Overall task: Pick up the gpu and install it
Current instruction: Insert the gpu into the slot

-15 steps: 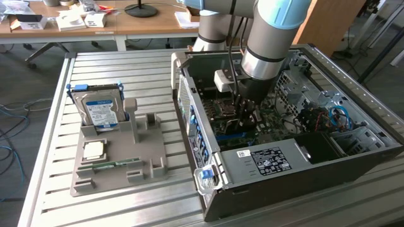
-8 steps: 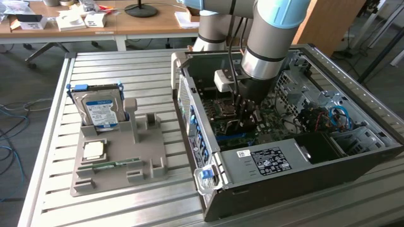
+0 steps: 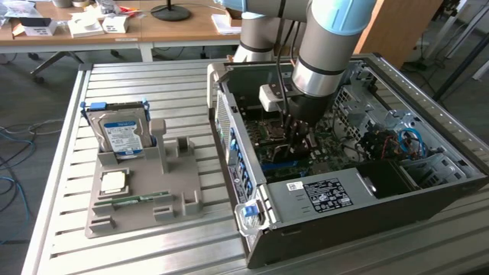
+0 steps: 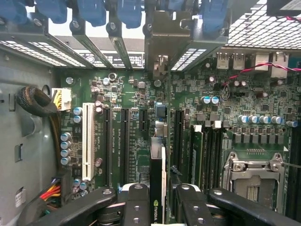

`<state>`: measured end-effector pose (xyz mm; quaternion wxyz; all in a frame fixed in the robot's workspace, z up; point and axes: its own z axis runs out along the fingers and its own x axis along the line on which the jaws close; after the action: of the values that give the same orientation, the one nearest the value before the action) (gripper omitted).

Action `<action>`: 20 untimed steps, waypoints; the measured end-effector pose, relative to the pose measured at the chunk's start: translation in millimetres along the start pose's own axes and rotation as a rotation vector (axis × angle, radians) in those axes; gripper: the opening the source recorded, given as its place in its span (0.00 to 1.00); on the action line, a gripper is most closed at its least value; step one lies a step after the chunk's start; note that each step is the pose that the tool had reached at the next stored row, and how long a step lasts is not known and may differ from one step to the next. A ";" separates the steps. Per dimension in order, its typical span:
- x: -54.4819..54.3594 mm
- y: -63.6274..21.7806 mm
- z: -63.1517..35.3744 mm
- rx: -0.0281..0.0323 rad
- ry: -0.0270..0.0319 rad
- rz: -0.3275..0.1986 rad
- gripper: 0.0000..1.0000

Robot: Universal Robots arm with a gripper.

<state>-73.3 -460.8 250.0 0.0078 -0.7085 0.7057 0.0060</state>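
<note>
You have the gripper (image 3: 298, 136) down inside the open computer case (image 3: 450, 186), its fingers (image 4: 137, 205) clamped on the gpu (image 4: 157, 176) (seen edge-on from the wrist). The card stands over the motherboard (image 4: 136, 155), between its long slots; you cannot tell whether it touches them

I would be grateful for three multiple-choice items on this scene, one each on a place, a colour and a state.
1. The gripper is: A) inside the computer case B) on the floor C) above a shelf
2. The label on the hard drive is: A) red B) blue C) yellow
3. The gpu is: A) lying on the floor B) leaning on the hard drive C) held by the gripper

Answers: A, the arm reaches down into the open case; B, blue print shows; C, the gripper clamps it edge-on.
</note>
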 end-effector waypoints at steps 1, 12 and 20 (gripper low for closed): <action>0.0 0.0 0.0 0.0000 0.0021 0.000 0.26; 0.1 0.1 1.2 -0.0002 0.0035 0.000 0.26; 0.0 0.1 1.9 0.0001 0.0030 0.000 0.26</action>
<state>-73.3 -460.7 248.1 0.0068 -0.7084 0.7057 0.0049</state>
